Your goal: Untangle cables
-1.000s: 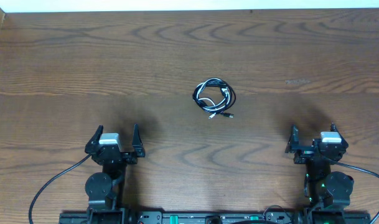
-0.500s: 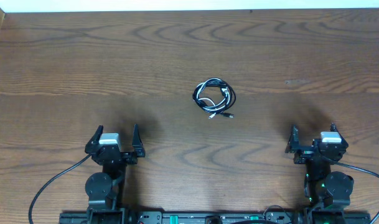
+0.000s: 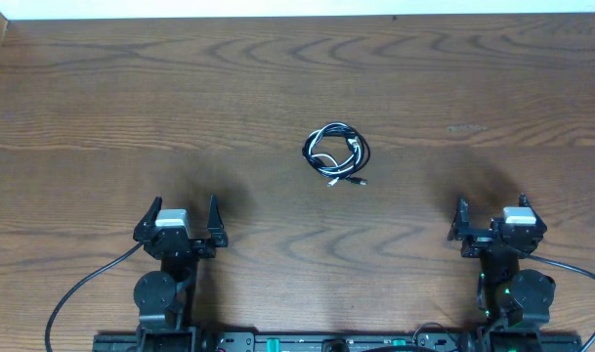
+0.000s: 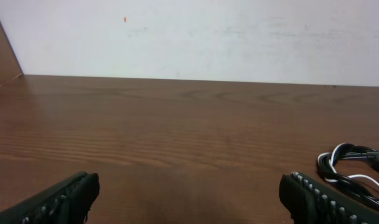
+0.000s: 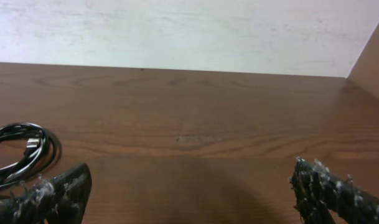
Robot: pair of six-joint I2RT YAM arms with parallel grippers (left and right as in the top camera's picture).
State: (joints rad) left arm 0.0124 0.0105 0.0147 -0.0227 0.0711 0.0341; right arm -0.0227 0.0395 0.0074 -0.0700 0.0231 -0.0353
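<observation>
cables point(image 3: 336, 154) ahead-right of left end effector point(image 3: 186, 204) | ahead-left of right end effector point(image 3: 492, 207) | neither clearly nearer | both wide open, empty

The left arm point(image 3: 158, 288) and right arm point(image 3: 517, 286) sit folded low, well apart, jaws spread wide.

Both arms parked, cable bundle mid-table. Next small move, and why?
Probably reach the left gripper forward and rightward toward the cables. The black and white cords lie coiled together mid-table, untouched. Both it and the right gripper sit at the near edge, jaws open and empty, about equally far away, so either could start.
</observation>
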